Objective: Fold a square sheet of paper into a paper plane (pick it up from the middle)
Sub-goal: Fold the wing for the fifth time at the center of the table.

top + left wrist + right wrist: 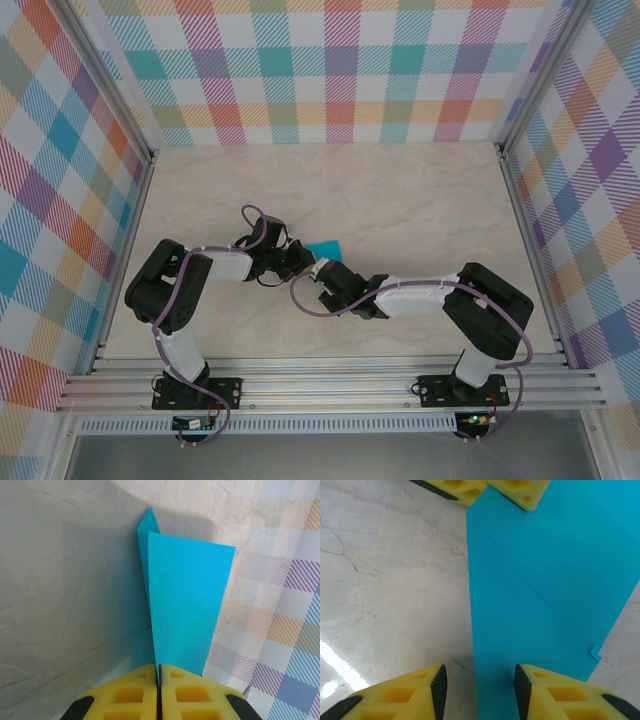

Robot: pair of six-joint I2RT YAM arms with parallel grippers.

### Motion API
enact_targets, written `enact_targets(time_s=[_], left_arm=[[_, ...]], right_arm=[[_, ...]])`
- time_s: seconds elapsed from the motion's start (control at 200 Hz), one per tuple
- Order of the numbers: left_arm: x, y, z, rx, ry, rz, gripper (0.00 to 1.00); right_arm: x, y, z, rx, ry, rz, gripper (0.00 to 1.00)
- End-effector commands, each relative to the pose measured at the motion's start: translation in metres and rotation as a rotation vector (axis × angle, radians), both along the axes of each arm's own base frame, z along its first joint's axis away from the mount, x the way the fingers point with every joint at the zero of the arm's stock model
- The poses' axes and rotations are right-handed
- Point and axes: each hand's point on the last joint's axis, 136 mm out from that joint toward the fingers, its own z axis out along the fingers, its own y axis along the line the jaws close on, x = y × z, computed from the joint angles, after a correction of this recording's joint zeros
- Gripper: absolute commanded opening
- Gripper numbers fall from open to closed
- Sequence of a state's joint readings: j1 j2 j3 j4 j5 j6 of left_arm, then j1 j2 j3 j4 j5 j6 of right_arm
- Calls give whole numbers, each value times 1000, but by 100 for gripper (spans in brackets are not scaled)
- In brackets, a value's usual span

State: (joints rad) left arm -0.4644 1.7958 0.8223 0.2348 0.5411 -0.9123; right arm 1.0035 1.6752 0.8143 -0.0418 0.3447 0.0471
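The teal-blue paper [325,247] is folded and held off the table at the middle, mostly hidden under the two wrists from above. My left gripper [160,672] is shut on the paper [187,610], whose folded layers rise edge-on from between the yellow pads, with a small pointed flap at the far end. My right gripper [480,687] stands open around the paper's straight left edge; the paper [545,595] spreads up and right from its fingers [525,690]. The left gripper's yellow pads [520,490] show at the top of the right wrist view, clamping the sheet.
The pale marbled tabletop [400,200] is fenced by checked walls [330,70] and aluminium rails [330,385]. Both arms [430,295] meet near the table's middle.
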Motion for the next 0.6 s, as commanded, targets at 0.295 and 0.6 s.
enact_targets(time_s=[0.295, 0.6], left_arm=[[1, -6, 23, -22, -27, -6, 8], [-1, 4, 24, 23, -19, 37, 24]], right_arm=[[9, 5, 7, 7, -44, -25, 28], [11, 3, 7, 4, -57, -32, 10]])
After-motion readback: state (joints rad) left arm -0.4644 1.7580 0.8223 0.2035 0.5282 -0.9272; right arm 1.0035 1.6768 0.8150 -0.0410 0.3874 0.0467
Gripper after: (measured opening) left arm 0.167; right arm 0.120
